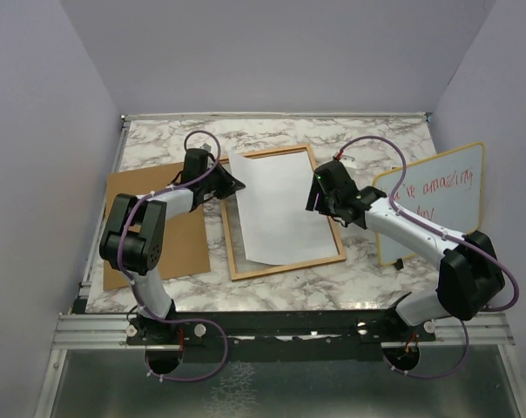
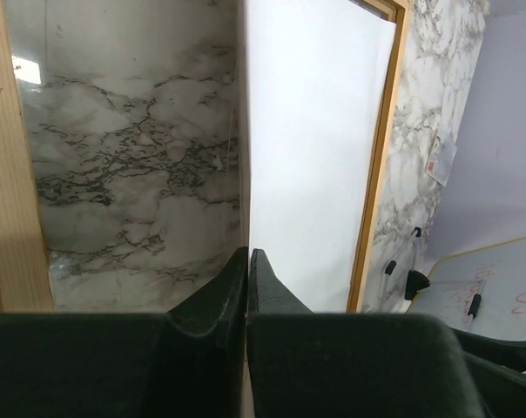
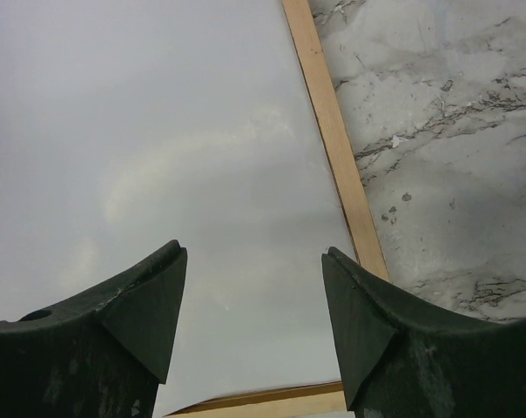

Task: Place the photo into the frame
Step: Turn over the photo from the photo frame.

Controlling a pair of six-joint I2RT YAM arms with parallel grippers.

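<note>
The photo (image 1: 280, 209) lies white side up and slightly askew inside the frame (image 1: 285, 266), a thin orange-brown wooden rim on the marble table. My left gripper (image 1: 235, 185) is shut at the photo's left edge. In the left wrist view the sheet's (image 2: 315, 148) edge runs straight into the closed fingertips (image 2: 247, 252), with the frame's rim (image 2: 381, 174) beyond. My right gripper (image 1: 318, 193) hangs open just above the photo's right side. In the right wrist view the white sheet (image 3: 158, 131) fills the gap between the spread fingers (image 3: 254, 250), beside the rim (image 3: 333, 131).
A brown cork-like back board (image 1: 150, 226) lies flat at the left, partly under my left arm. A yellow-rimmed whiteboard (image 1: 446, 196) with red handwriting leans at the right, behind my right arm. Purple walls close in on three sides.
</note>
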